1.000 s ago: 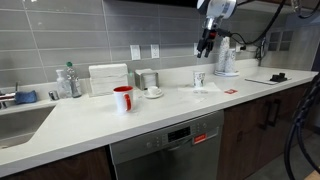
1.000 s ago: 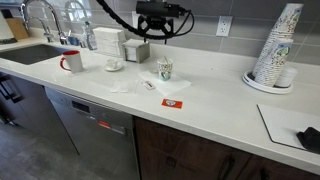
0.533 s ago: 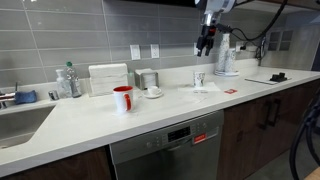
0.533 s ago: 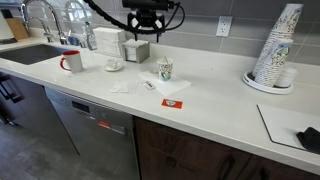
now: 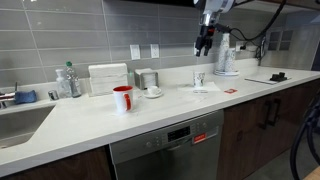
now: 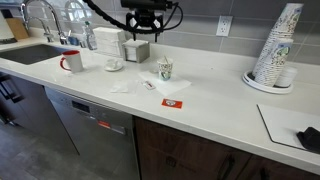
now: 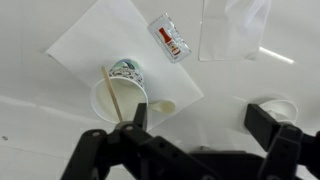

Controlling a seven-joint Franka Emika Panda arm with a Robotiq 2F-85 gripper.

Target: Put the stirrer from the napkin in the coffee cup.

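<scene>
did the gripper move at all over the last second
Yes, slightly. In an exterior view the gripper rose a little and shifted leftward in the picture, away from the wall outlet. It shows no change over the last half second.

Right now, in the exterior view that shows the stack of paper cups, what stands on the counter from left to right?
red mug → white cup on saucer → coffee cup → stack of paper cups

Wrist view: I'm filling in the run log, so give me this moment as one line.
stirrer: in coffee cup | coffee cup: on napkin | end effector: open, empty, well above coffee cup
</scene>
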